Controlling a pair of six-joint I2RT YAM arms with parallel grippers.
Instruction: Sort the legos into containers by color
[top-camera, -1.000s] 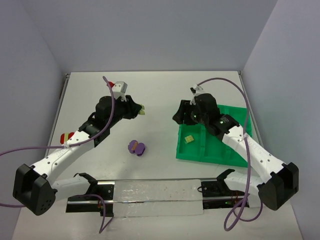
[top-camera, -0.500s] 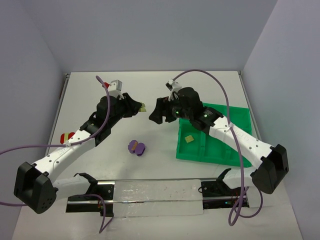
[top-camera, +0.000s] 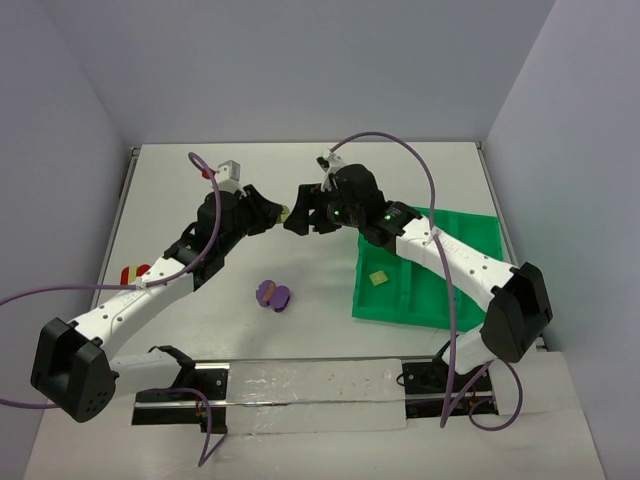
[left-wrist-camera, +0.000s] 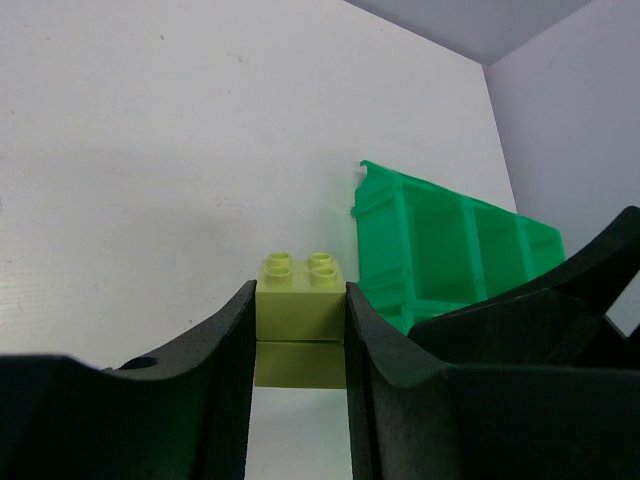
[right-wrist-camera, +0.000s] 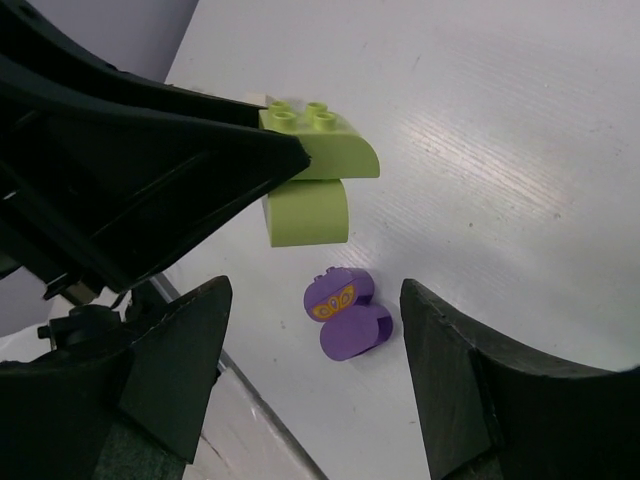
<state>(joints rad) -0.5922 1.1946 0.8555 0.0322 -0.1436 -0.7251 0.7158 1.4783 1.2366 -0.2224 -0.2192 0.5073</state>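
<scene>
My left gripper (top-camera: 277, 212) is shut on a pale yellow-green lego stack (top-camera: 286, 213), held above the table at mid back; its fingers clamp both sides of the stack (left-wrist-camera: 300, 312). My right gripper (top-camera: 300, 220) is open and empty, right beside that stack, which shows just ahead of its fingertips (right-wrist-camera: 318, 160). A purple lego pair (top-camera: 272, 294) lies on the table, seen between the right fingers (right-wrist-camera: 348, 315). The green tray (top-camera: 470, 295) sits at the right with one yellow-green lego (top-camera: 378, 278) in its left compartment.
A red piece (top-camera: 133, 272) lies at the left, partly hidden by the left arm. Purple cables loop over both arms. A white strip and black rail (top-camera: 300, 385) run along the near edge. The tray's corner shows in the left wrist view (left-wrist-camera: 440, 250).
My right arm has swung left from over the tray to face the left gripper's brick. My left gripper has stayed in about the same place, still holding the stack.
</scene>
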